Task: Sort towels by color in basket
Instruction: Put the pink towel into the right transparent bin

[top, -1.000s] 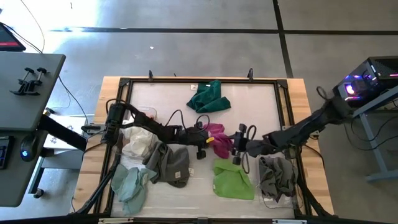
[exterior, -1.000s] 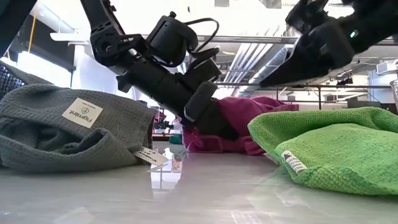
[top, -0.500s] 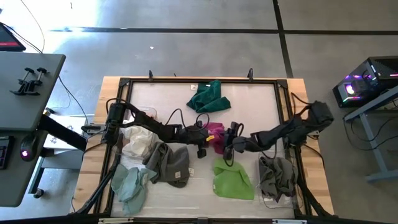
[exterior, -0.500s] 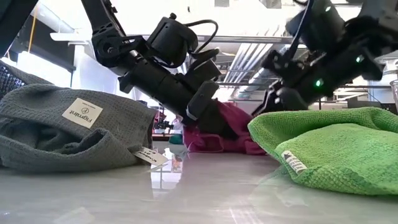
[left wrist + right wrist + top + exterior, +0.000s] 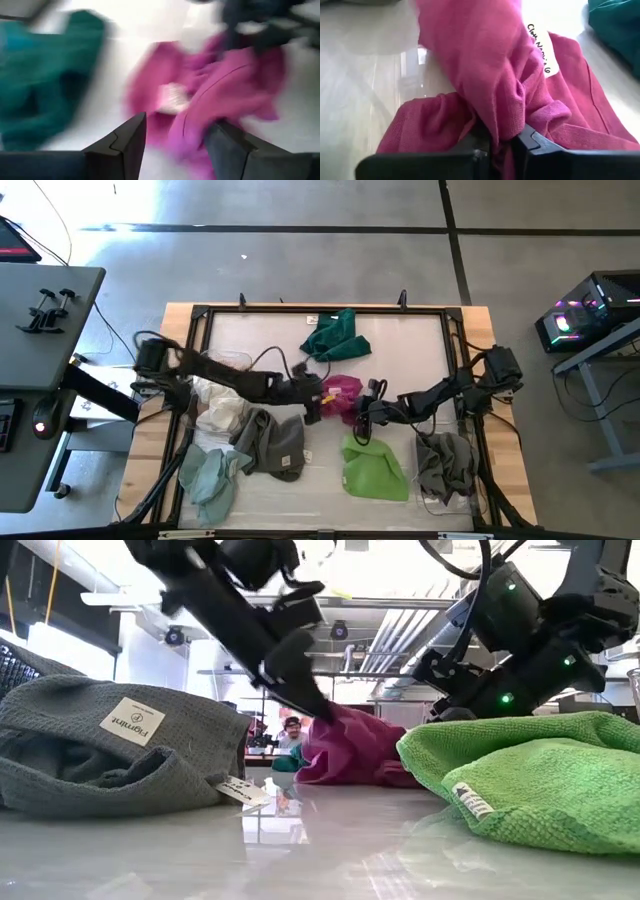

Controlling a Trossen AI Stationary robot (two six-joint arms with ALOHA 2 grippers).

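Observation:
A magenta towel lies crumpled mid-table. My right gripper is shut on it, at its right side. My left gripper is open a little above the towel's left edge and touches nothing. Also on the table are a dark green towel, a white one, a grey one, a pale teal one, a lime green one and another grey one. The basket is partly in view. My right gripper pinches a raised fold of the magenta towel between its two fingers. It comes slanting down from the table's right side. The fold stands up over the fingertips, and the rest of the towel lies slack on the table.
A black frame runs around the white work surface. The lime green towel lies close to my right gripper's near side. The grey towel lies near my left arm. Bare surface shows between the dark green towel and the table's right edge.
My left gripper has opened, let go of the magenta towel and risen, drawing back toward the table's left. My right gripper has come down from the right onto the towel and shut on its fold. The towel has stayed on the table.

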